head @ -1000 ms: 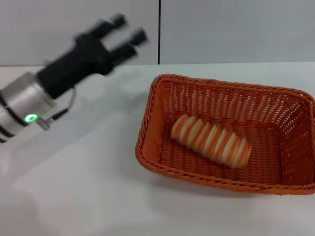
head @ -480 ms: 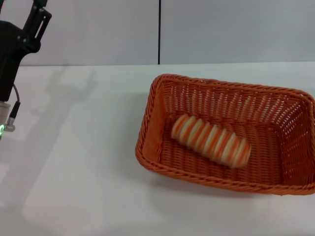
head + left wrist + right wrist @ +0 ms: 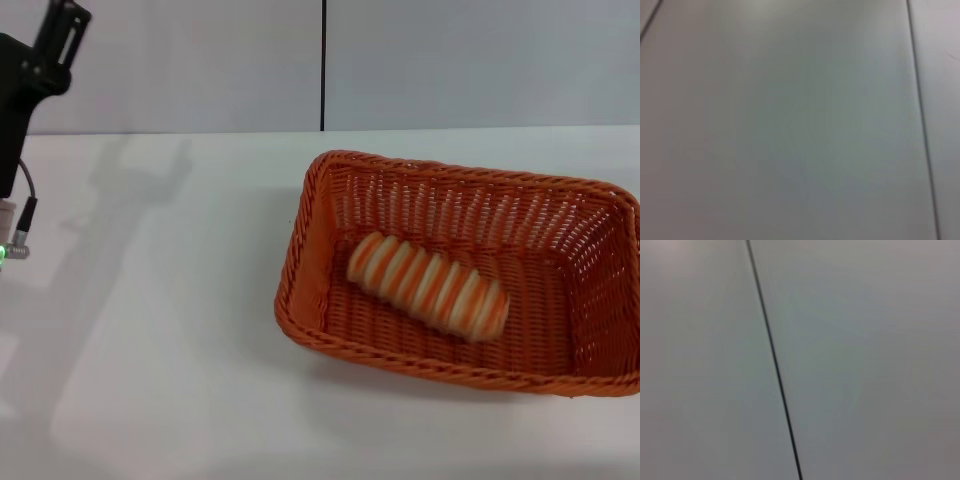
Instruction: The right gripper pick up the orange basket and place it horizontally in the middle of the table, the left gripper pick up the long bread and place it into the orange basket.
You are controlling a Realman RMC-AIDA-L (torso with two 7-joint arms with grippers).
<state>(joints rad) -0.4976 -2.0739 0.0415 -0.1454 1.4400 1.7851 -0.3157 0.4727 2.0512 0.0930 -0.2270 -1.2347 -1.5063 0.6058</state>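
Looks done: long bread (image 3: pixel 428 283) lying inside orange basket (image 3: pixel 320 215).
Left gripper (image 3: pixel 62 30) raised far left, grip unreadable; nothing left but parking.

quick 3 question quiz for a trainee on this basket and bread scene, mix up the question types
1. True or false: the long bread lies inside the orange basket.
2. Multiple choice: where does the left claw show in the head view? A) over the basket B) raised at the far left edge, apart from the basket C) resting flat on the table beside the bread
3. Fill in: the bread's stripes are orange and ____.

Key: 1 true. 2 B. 3 cream. The right claw is not in view in any picture.
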